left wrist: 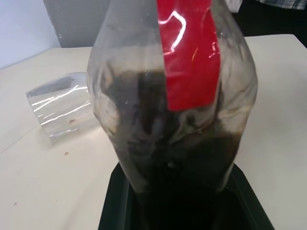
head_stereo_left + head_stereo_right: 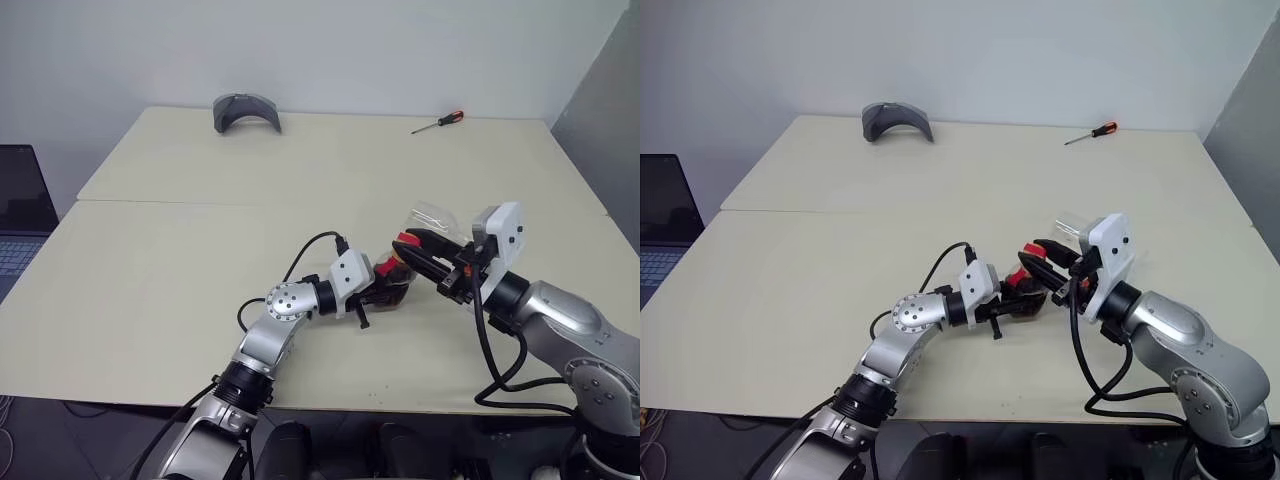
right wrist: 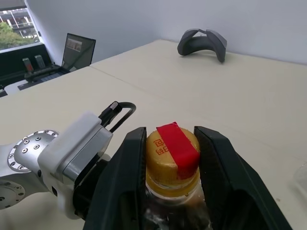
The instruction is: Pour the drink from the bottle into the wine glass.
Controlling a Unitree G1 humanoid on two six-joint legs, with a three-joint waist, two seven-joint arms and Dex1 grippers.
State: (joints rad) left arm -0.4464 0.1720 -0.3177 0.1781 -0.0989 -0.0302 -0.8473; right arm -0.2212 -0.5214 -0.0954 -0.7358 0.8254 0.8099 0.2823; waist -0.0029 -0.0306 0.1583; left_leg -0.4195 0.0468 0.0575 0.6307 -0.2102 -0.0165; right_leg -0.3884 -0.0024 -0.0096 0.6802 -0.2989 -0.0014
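My left gripper (image 2: 386, 291) is shut on the bulbous body of the bottle (image 1: 172, 120), low over the near middle of the table. The dark drink (image 1: 182, 167) fills the bottle's lower part, and a red strip runs up its side. The yellow cap (image 3: 165, 153) carries a strip of red tape. My right gripper (image 3: 171, 136) comes in from the right, one black finger pressed on each side of that cap. The wine glass (image 2: 436, 216) shows as a clear bowl just behind the right gripper, and again beside the bottle (image 1: 60, 109). Its stem is hidden.
A grey curved object (image 2: 246, 110) lies at the table's far edge, left of centre. A red-handled screwdriver (image 2: 438, 122) lies at the far right. A laptop (image 2: 20, 215) stands off the table's left side. A seam (image 2: 200, 203) crosses the cream tabletop.
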